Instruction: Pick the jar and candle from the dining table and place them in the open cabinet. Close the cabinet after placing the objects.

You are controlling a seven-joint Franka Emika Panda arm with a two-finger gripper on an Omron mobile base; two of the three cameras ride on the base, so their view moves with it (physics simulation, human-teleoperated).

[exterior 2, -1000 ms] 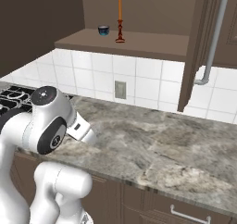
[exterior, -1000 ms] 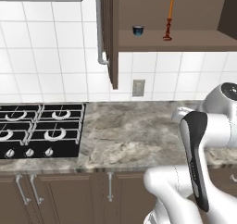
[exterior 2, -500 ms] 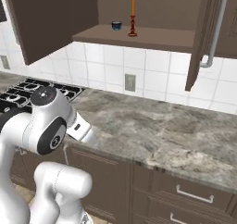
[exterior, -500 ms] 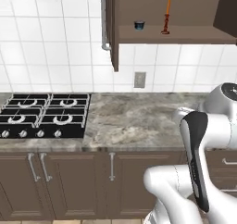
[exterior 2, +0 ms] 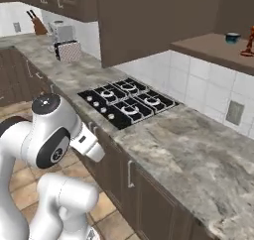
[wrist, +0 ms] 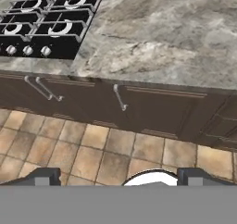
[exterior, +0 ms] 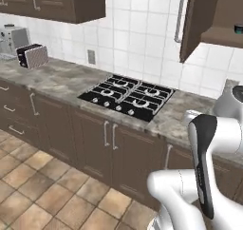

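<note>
1. Candle (exterior 2: 248,44): it was seen in the right base view, standing upright on the shelf of the open cabinet (exterior 2: 213,48), just beside a small dark blue cup (exterior 2: 231,37). Of it only the dark red-brown base and the foot of the taper were in frame.
2. Jar: it could not be made out in any of these pictures, so its place could not be told.
3. Gripper (wrist: 118,181): its two dark fingertips were seen standing wide apart in the hand view, with nothing between them, pointed down at the brown floor tiles (wrist: 92,149) and the lower drawer fronts (wrist: 152,112).
4. Black gas hob (exterior: 128,96) was seen set into the marble counter (exterior 2: 188,154); the dining table was not identified.
5. Handling, as a judgement: a glass jar was expected to be rigid, smooth, fairly heavy and breakable, best gripped around the narrower neck.
</note>
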